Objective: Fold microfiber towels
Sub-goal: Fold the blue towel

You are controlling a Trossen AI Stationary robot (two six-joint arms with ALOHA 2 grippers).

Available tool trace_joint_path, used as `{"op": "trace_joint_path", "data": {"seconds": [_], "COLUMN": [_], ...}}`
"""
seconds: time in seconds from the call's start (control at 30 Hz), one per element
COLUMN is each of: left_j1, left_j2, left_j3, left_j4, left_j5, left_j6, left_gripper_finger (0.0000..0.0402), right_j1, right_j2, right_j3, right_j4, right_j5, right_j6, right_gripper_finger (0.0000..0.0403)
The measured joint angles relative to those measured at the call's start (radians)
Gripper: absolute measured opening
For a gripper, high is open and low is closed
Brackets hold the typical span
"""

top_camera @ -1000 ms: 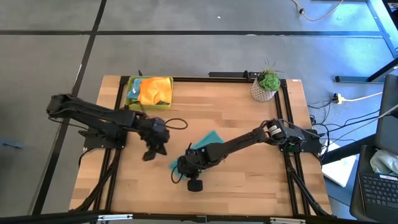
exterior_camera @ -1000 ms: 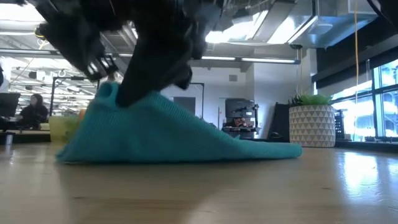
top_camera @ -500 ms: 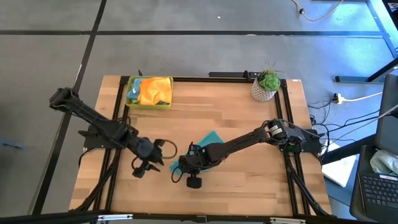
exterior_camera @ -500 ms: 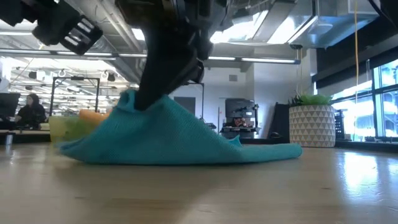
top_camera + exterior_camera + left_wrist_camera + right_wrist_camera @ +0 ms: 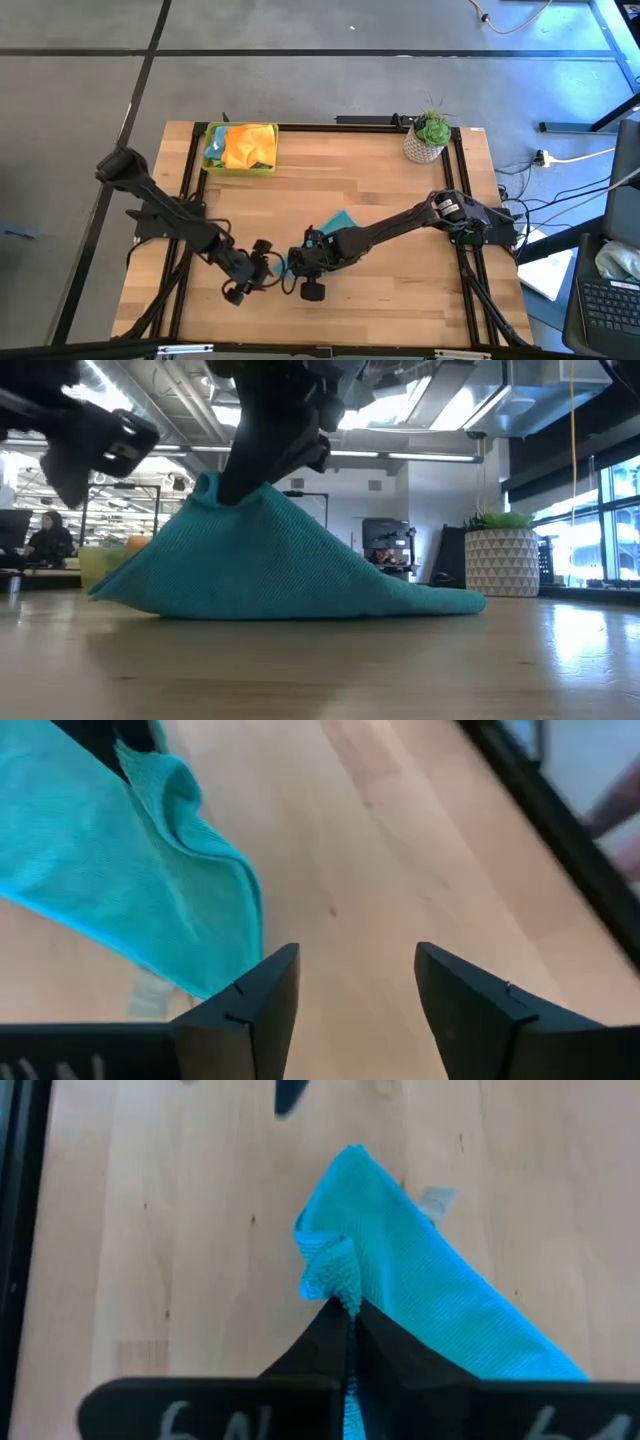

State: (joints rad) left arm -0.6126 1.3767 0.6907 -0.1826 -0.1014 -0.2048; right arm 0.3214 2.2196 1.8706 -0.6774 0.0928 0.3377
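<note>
We have the soft teal microfiber towel [image 5: 335, 222] lying near the middle of the wooden bench [image 5: 380, 175], with one corner pinched and raised by the right gripper [image 5: 348, 1312], whose fingers are clenched tight on a small bunch of the fabric. In the low view the cloth [image 5: 280, 560] hangs from that pinch like a tent, its far edge resting on the bench toward the white patterned plant pot [image 5: 503, 560]. The left gripper [image 5: 355, 975] sits just beside the near hanging edge of the towel, fingers released and empty, bare wood showing between them.

To do this step well, we judge that the left gripper should take the free corner nearest it, low on the cloth, so that both corners of one edge are held. We would slide one finger under the drooping edge rather than press down from above, since the cloth is limp and will bunch if pushed. The right gripper should hold its height so the edge stays taut enough to find. Once both corners are held, we would carry them together over the resting edge, level, to keep the fold square.

The other towels sit in the yellow-green plastic tray [image 5: 212, 165] at the bench's far left corner.
</note>
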Motion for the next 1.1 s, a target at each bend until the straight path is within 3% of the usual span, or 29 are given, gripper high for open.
{"op": "trace_joint_path", "data": {"seconds": [0.27,0.43,0.7,1.1], "left_j1": [-0.003,-0.009,-0.009,-0.026], "left_j2": [0.098,0.155,0.175,0.175], "left_j3": [0.000,0.000,-0.001,-0.001], "left_j4": [0.133,0.116,0.097,0.096], "left_j5": [-0.182,-0.185,-0.377,-0.329], "left_j6": [-0.020,-0.031,-0.107,-0.110], "left_gripper_finger": [0.0194,0.0195,0.0195,0.0195], "right_j1": [0.000,0.000,0.000,0.000], "right_j2": [-0.006,-0.006,-0.016,-0.023], "right_j3": [0.000,0.000,0.000,0.000], "right_j4": [-0.002,-0.003,-0.009,-0.029], "right_j5": [0.003,0.003,0.003,0.019], "right_j6": [-0.001,-0.001,-0.005,-0.029], "right_gripper_finger": [0.0007,0.0010,0.0007,0.0009]}}
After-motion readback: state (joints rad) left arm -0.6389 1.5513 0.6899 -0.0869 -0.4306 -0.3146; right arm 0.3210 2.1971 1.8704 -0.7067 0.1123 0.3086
